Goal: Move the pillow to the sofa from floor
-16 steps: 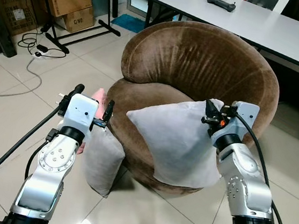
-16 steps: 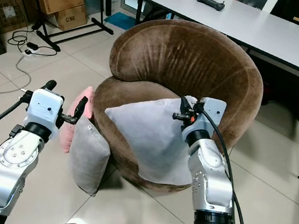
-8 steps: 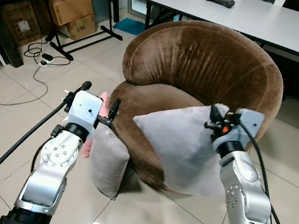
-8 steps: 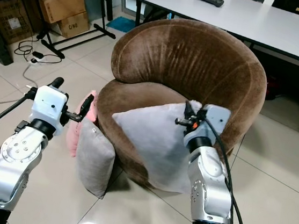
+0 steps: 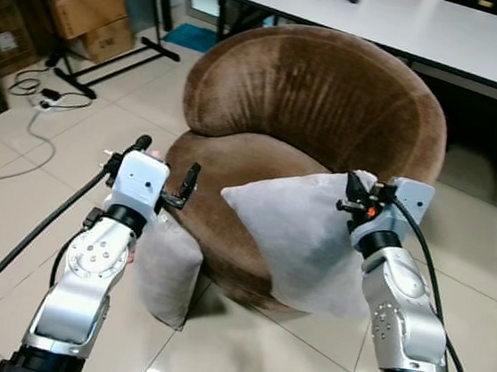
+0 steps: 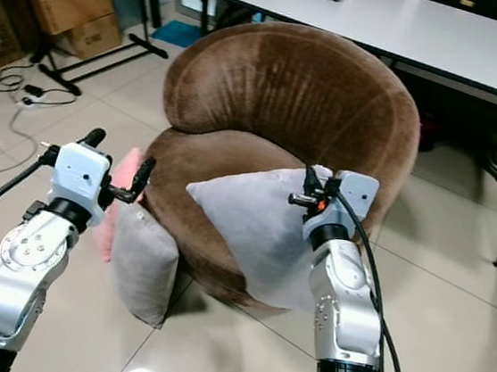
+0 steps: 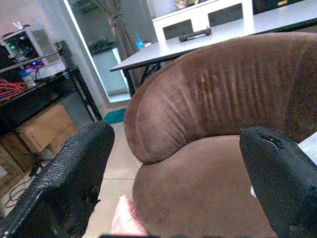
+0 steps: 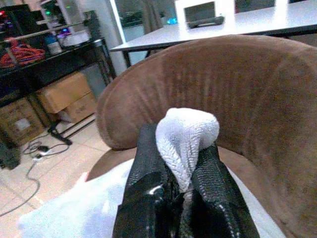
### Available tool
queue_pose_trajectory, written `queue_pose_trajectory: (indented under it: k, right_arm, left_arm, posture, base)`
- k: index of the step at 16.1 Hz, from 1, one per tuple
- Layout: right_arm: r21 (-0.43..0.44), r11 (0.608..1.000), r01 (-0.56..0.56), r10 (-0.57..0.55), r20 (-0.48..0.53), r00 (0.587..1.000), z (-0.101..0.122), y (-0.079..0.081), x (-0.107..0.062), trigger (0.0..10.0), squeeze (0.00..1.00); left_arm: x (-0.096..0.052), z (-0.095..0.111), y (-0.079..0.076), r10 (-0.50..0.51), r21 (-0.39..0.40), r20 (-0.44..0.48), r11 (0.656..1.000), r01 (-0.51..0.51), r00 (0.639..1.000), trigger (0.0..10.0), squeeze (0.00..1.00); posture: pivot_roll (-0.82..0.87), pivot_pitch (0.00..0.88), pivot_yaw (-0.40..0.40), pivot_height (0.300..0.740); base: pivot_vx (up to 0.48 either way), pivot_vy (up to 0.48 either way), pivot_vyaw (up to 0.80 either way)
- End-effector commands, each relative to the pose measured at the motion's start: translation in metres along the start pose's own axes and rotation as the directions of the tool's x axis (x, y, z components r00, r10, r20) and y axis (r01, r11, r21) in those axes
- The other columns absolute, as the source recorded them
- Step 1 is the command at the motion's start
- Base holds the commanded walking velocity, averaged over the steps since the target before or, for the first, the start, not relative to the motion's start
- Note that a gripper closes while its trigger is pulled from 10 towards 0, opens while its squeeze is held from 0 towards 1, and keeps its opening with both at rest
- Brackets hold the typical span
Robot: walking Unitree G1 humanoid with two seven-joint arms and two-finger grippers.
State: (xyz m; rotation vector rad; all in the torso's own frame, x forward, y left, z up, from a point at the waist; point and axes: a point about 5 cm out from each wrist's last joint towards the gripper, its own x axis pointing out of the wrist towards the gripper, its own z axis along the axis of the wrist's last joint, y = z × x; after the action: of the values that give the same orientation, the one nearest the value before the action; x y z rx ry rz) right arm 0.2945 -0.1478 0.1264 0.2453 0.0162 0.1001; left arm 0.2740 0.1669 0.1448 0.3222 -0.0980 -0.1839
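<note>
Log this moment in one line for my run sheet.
right end effector: shut on grey pillow corner | pillow: over brown sofa seat | left end effector: open

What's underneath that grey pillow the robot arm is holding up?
The grey pillow, pinched at a corner by the right gripper, hangs over the brown sofa seat's front edge. Its lower corner hangs over the tiled floor. The seat beneath it is hidden.

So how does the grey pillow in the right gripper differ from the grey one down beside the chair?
The held pillow is pinched by a corner in the right gripper and hangs over the brown chair's seat edge; the floor pillow stands on the tiles, leaning against the chair. The held one shows its broad face, the floor one a narrower side. Both are plain grey.
</note>
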Motion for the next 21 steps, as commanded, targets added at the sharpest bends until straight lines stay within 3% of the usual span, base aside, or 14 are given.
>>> queue_pose_trajectory:
  k: [1,3,9,19,21]
  right_arm:
    - [-0.010,1.000,-0.021,0.021,0.070,0.997,0.0141,0.0063,0.0042,10.0,0.00]
    - [-0.008,1.000,-0.015,0.016,0.069,0.997,0.0134,0.0051,0.0043,10.0,0.00]
    - [-0.006,1.000,0.007,-0.006,0.060,0.998,0.0107,0.0012,0.0023,10.0,0.00]
    - [-0.001,0.999,0.032,-0.032,0.055,0.998,0.0103,-0.0018,0.0042,10.0,0.00]
    - [0.004,0.999,0.032,-0.032,0.054,0.998,0.0104,-0.0022,0.0042,10.0,0.00]
  left_arm:
    - [-0.0015,0.0003,0.0040,0.002,0.010,-0.003,1.000,-0.002,1.000,10.0,0.00]
    - [-0.0012,0.0003,0.0047,0.000,0.010,-0.004,1.000,0.000,1.000,10.0,0.00]
    - [0.0011,0.0007,0.0039,-0.019,0.001,-0.006,1.000,0.019,1.000,10.0,0.00]
    - [0.0037,0.0014,0.0045,-0.025,0.002,-0.004,1.000,0.025,1.000,10.0,0.00]
    - [0.0042,0.0013,0.0042,-0.028,0.004,-0.004,1.000,0.028,1.000,10.0,0.00]
  posture:
    - [0.06,0.000,-0.006,0.740]
    - [0.06,0.000,-0.002,0.740]
    - [0.05,0.000,0.010,0.740]
    - [0.05,0.000,0.011,0.740]
    - [0.05,0.000,0.012,0.740]
  base:
    - [0.000,0.000,0.00]
    - [0.000,0.000,0.00]
    - [0.216,0.000,-0.77]
    - [0.304,0.000,0.00]
    - [0.307,0.000,-0.80]
